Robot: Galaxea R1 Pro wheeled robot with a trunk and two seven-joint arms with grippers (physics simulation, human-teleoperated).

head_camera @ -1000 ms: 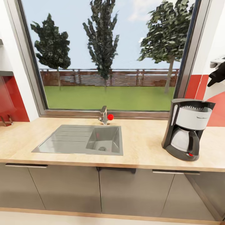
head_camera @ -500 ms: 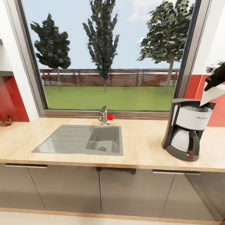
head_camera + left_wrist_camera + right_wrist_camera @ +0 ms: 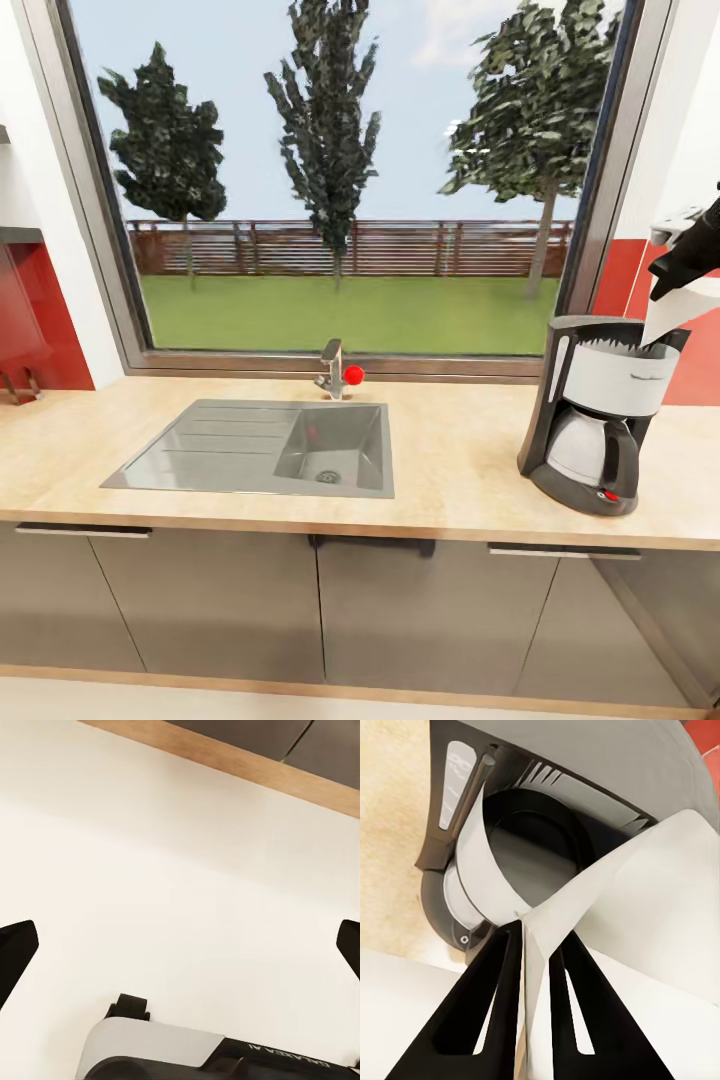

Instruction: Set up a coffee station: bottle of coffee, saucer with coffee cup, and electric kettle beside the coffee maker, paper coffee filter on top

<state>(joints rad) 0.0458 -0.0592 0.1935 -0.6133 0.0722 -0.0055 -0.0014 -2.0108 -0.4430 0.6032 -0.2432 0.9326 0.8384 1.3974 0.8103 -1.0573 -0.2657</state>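
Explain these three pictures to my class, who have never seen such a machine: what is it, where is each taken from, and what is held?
It is a simulated two-armed robot. The big picture is from a camera on its head, facing a countertop with a sink and a coffee maker. The other two come from cameras near each arm's tool. The right tool pinches a white paper filter above the coffee maker's open top. The left tool's dark fingers are spread apart, holding nothing, over a pale floor.
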